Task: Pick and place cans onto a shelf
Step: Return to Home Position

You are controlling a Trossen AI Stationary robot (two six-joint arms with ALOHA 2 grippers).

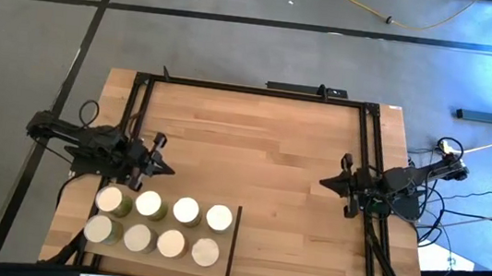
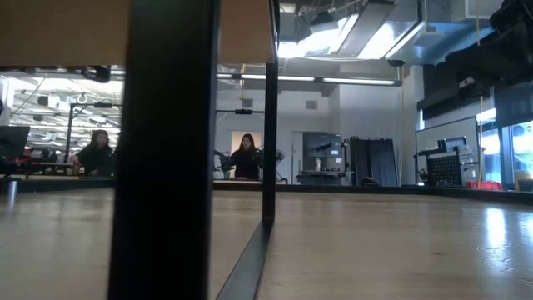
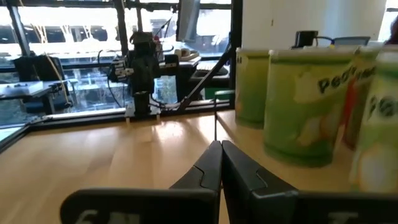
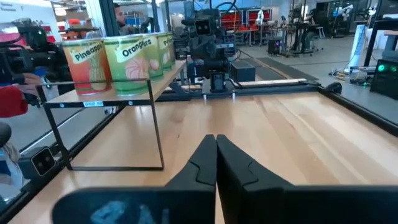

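All eight cans (image 1: 186,210) stand on the shelf (image 1: 225,247), two rows of four at about 7 o'clock on the table (image 1: 273,141), with the thin dark divider (image 1: 233,243) closing the row on the side towards the table's middle. No can stands anywhere else on the wood, so I judge the placing done and the step in hand to be the arms going to rest.

The left gripper (image 1: 162,158) sits at about 9 o'clock, just beside the back row of cans but not touching them. Its own camera shows its fingers (image 3: 208,171) pressed together with nothing between them and a green pear can (image 3: 303,106) close by. The right gripper (image 1: 325,181) sits at 3 o'clock, well apart from the shelf, its fingers (image 4: 205,163) likewise closed on nothing. From there the pineapple can (image 4: 90,62) and the oranges can (image 4: 130,59) show at the shelf's end.

The next move calls for little, I think. The left arm should draw away towards 9 o'clock without swinging towards 6, where it could clip the nearest can.
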